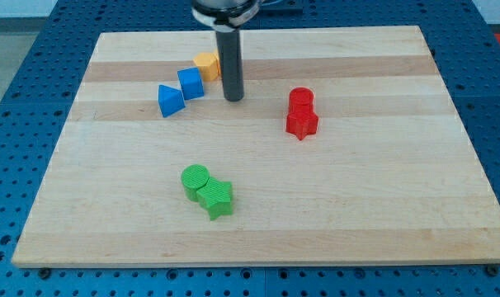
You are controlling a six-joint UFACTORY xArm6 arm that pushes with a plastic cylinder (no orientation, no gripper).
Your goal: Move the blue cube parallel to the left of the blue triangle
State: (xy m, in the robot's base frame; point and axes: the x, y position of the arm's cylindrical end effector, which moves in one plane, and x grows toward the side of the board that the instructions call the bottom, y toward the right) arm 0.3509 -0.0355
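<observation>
Camera view shows my tip [233, 98], a bare rod with no jaws and holding nothing, just right of the blue cube [191, 83] near the board's top edge; the blue triangle [170, 101] touches the cube's lower left.

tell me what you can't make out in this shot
- Yellow block beside the yellow hexagon, camera view: my rod covers most of it, so its shape is unclear.
- Arm above the rod: cut off by the view's top.
- Red cylinder: the red star in front hides its base.
</observation>
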